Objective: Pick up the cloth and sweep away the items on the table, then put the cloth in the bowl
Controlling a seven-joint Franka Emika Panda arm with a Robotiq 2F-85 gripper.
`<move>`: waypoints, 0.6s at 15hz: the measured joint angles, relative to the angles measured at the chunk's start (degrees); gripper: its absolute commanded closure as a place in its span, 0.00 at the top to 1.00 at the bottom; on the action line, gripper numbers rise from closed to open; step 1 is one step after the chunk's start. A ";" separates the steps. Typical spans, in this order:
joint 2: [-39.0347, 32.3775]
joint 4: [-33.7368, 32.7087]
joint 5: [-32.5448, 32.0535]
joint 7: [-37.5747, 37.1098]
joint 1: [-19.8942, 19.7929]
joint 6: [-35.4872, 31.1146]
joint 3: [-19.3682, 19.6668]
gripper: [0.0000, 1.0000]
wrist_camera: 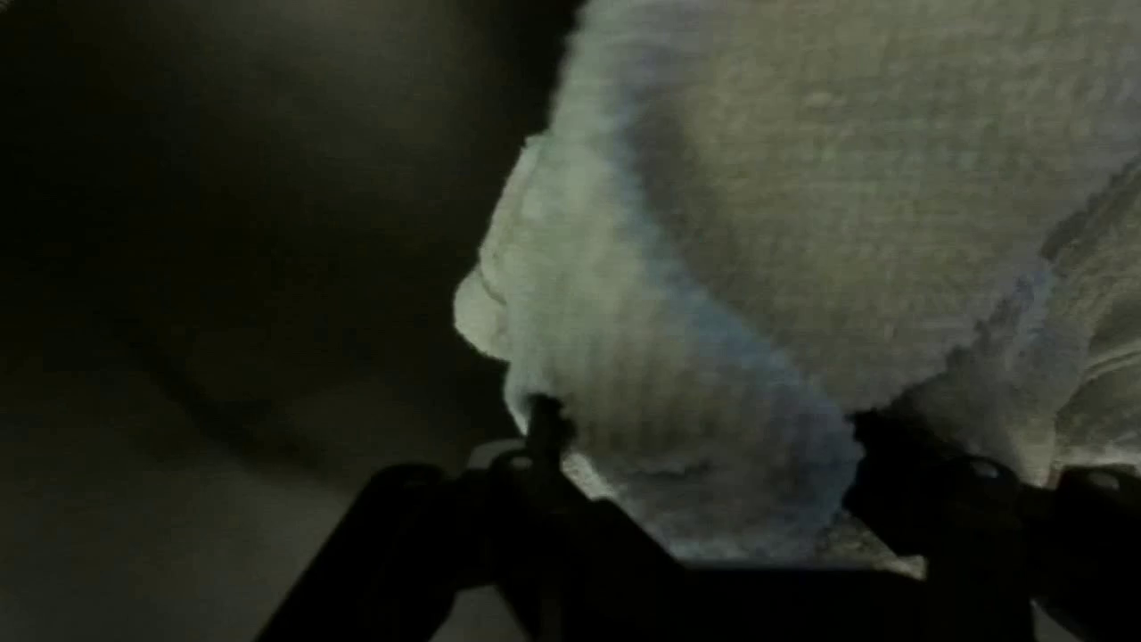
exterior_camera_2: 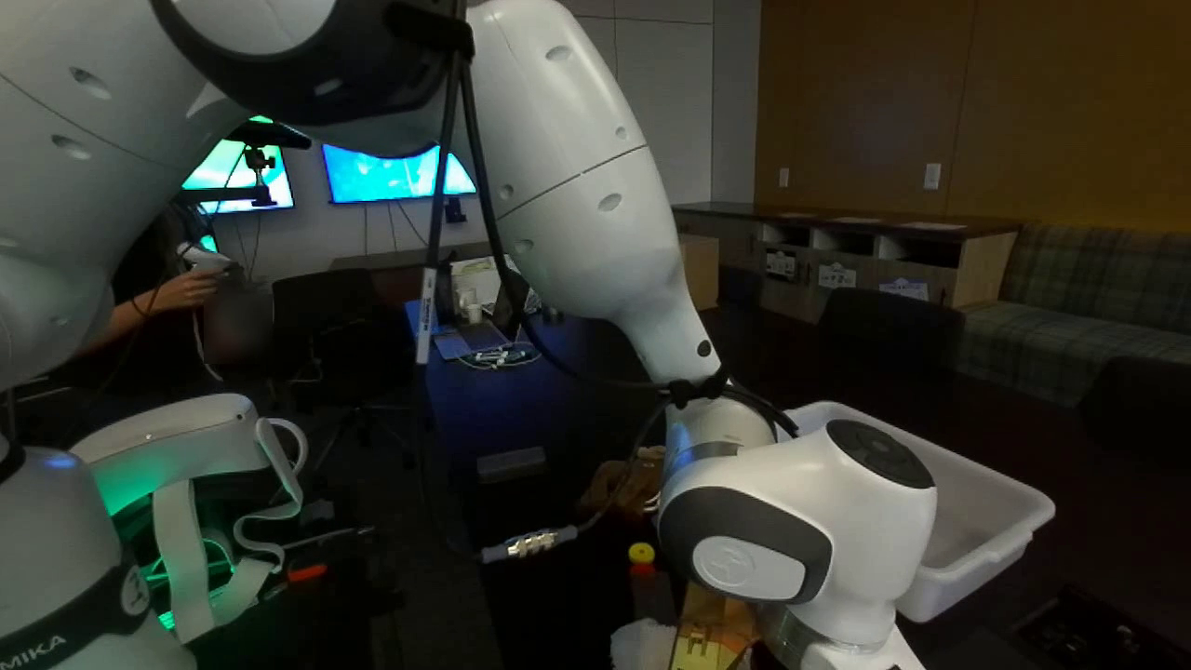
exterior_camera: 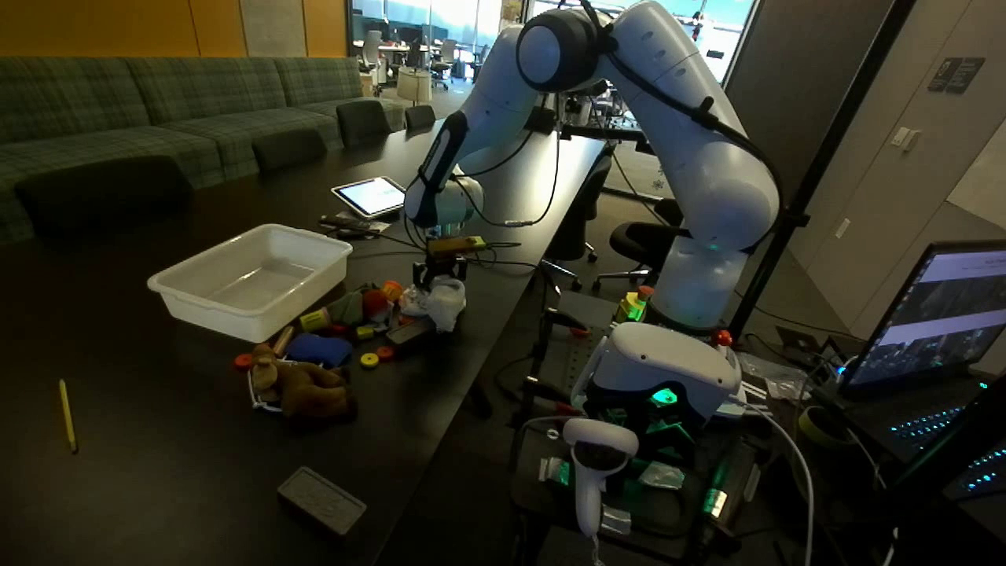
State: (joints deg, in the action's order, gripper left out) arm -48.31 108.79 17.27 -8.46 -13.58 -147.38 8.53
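Note:
The whitish cloth [wrist_camera: 758,223] lies bunched beneath my gripper [wrist_camera: 704,412] in the wrist view. The jaws stand wide apart, open, with a cloth fold between them; the dark finger [wrist_camera: 545,428] overlaps its edge. In an exterior view my gripper [exterior_camera: 440,277] is low at the right end of the toys, and the cloth [exterior_camera: 446,305] is below it by a dark block [exterior_camera: 413,333]. The items include a brown bear [exterior_camera: 314,391], a blue piece [exterior_camera: 318,349] and a red ball [exterior_camera: 376,303]. Beside them stands the bowl, a white bin [exterior_camera: 250,313], with nothing inside.
The black table [exterior_camera: 189,479] also bears a grey block [exterior_camera: 322,501], a yellow pencil [exterior_camera: 68,417] and a tablet [exterior_camera: 371,196]. Cables run behind the gripper. The table's long edge is close to the cloth. In an exterior view the arm partly covers the bin [exterior_camera_2: 977,521].

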 measured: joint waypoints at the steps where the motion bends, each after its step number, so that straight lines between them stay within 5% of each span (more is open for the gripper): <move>1: 0.34 0.22 -0.34 0.09 0.00 0.42 0.00 1.00; 9: 5.73 4.29 -0.59 2.14 0.09 4.06 -0.91 1.00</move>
State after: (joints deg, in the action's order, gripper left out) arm -42.58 113.08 16.68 -6.32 -13.49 -143.32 7.62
